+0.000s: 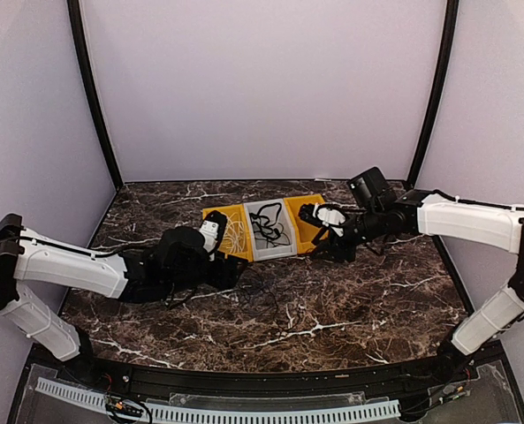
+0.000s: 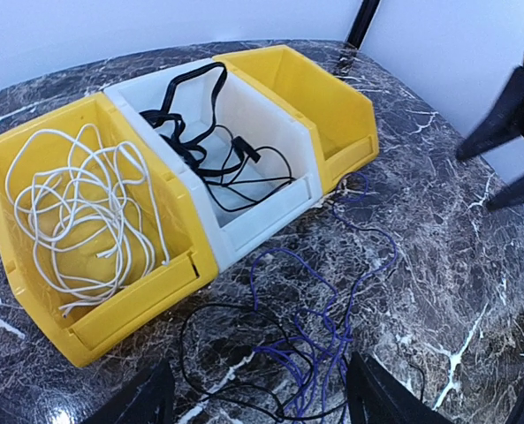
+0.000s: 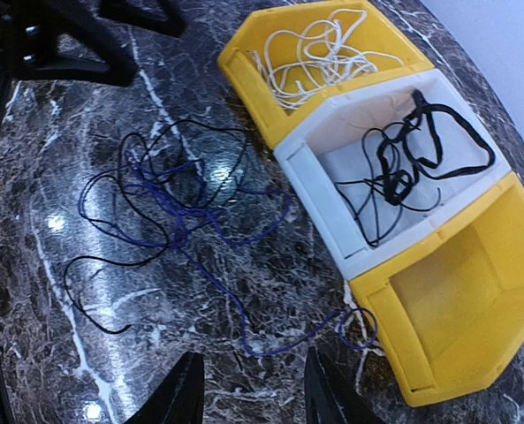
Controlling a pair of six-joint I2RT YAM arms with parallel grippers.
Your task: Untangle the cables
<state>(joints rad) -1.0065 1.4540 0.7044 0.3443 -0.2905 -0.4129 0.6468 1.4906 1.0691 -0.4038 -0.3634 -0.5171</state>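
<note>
A purple cable (image 2: 332,327) and a thin black cable (image 2: 200,327) lie tangled on the marble table in front of the bins. My left gripper (image 2: 260,406) is open and empty, its fingers either side of the tangle, well above it. My right gripper (image 3: 253,393) is open and empty, above the purple cable's (image 3: 244,327) long loose end near the right yellow bin (image 3: 465,291). A white cable (image 2: 76,212) lies coiled in the left yellow bin (image 2: 138,300). A black cable (image 2: 200,150) lies in the white middle bin (image 2: 244,225).
The three bins (image 1: 262,228) stand side by side at the table's middle back. The right yellow bin (image 2: 332,97) holds nothing. Both arms reach in low from the sides, the left gripper (image 1: 231,265) and the right gripper (image 1: 319,246) close to the bins' front.
</note>
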